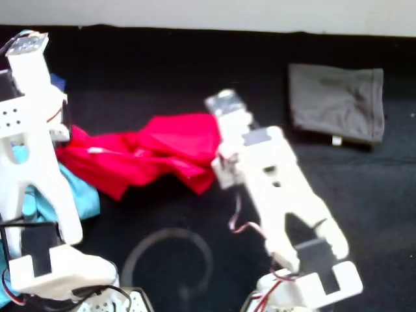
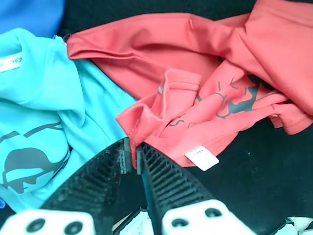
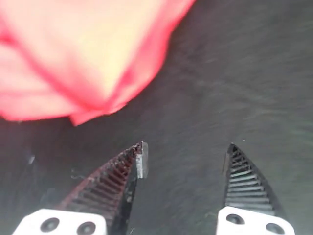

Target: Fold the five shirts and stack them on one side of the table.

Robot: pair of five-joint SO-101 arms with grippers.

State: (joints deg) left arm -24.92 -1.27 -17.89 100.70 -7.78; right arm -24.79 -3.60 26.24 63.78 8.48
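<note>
Across your black table [image 1: 364,214] the red shirt [image 1: 156,153] runs side to side: left gripper [image 2: 132,147] seems clamped on its hem, right gripper [image 3: 187,149] gapes just short of the opposite end.

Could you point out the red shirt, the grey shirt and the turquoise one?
red shirt [image 1: 162,146], high view, its crumpled middle
grey shirt [image 1: 335,101], high view, middle of the folded cloth
turquoise shirt [image 2: 49,93], left wrist view, plain front fabric

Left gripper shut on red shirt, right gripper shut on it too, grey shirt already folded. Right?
No: the right gripper is open, holding nothing, per the right wrist view. The left gripper is shut on the red shirt, and the grey shirt lies folded.
</note>
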